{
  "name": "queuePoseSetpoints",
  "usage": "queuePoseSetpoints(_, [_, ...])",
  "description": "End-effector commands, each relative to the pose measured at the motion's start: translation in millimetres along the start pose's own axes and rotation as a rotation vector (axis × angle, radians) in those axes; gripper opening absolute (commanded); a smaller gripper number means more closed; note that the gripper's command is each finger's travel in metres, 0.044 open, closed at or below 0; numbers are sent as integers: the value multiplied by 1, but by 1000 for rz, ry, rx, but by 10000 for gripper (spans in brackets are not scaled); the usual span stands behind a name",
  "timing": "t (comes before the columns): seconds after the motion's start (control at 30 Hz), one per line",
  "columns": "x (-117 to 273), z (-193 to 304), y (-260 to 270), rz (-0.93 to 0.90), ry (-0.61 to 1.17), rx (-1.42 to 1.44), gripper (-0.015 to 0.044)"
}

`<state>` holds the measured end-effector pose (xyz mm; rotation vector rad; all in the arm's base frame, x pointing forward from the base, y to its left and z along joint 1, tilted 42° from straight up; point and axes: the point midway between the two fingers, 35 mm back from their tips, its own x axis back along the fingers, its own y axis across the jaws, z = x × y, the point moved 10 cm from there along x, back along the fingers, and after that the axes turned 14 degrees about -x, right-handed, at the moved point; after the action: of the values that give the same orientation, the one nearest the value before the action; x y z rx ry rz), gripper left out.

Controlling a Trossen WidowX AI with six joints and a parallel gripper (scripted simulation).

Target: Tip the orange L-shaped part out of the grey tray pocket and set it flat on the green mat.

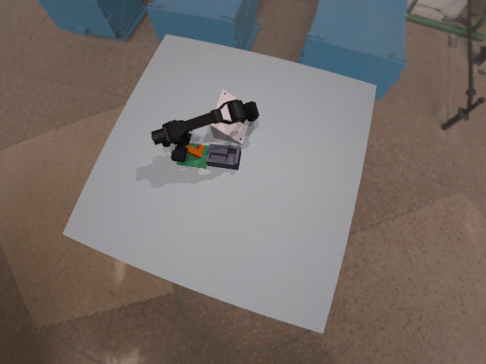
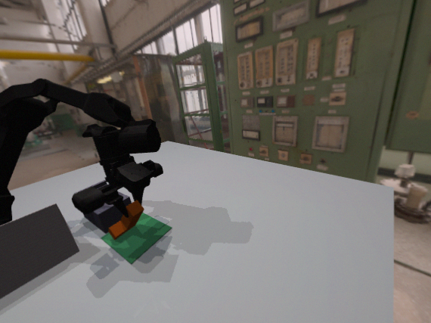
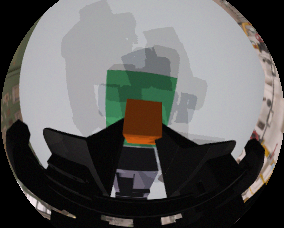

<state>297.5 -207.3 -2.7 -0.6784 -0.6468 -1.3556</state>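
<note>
The orange L-shaped part (image 1: 198, 151) (image 2: 120, 228) (image 3: 143, 115) is out of the tray and tilted. Its L-shaped end is low over the mat's tray-side part, and its other end is raised between the fingers. My gripper (image 2: 133, 209) (image 3: 140, 123) is shut on that raised end. I cannot tell whether the low end touches the mat. The green mat (image 1: 193, 163) (image 2: 136, 251) (image 3: 114, 106) lies flat under the part. The grey tray (image 1: 223, 165) (image 2: 101, 221) (image 3: 140, 159) stands beside the mat, its pocket empty. The fingertips are hidden in the top view.
A pale angular block (image 1: 223, 99) stands behind the tray, close to the arm's base. It shows as a dark grey slanted face (image 2: 34, 250) at the left in the exterior view. The arm's shadow falls over the mat and the table (image 1: 256, 231).
</note>
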Motion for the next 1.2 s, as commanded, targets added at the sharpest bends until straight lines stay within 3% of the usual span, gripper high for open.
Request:
queuePoseSetpoints(0.0, [-2, 0, 0, -3, 2, -4, 0])
queuePoseSetpoints(0.23, [-2, 0, 0, 0, 0, -1, 0])
queuePoseSetpoints(0.57, [0, 0, 0, 0, 0, -1, 262])
queuePoseSetpoints(0.73, [34, -2, 2, -1, 0, -3, 394])
queuePoseSetpoints(0.9, [84, -1, 0, -2, 0, -5, 400])
queuePoseSetpoints(1.17, [82, -1, 0, -17, -8, -7, 400])
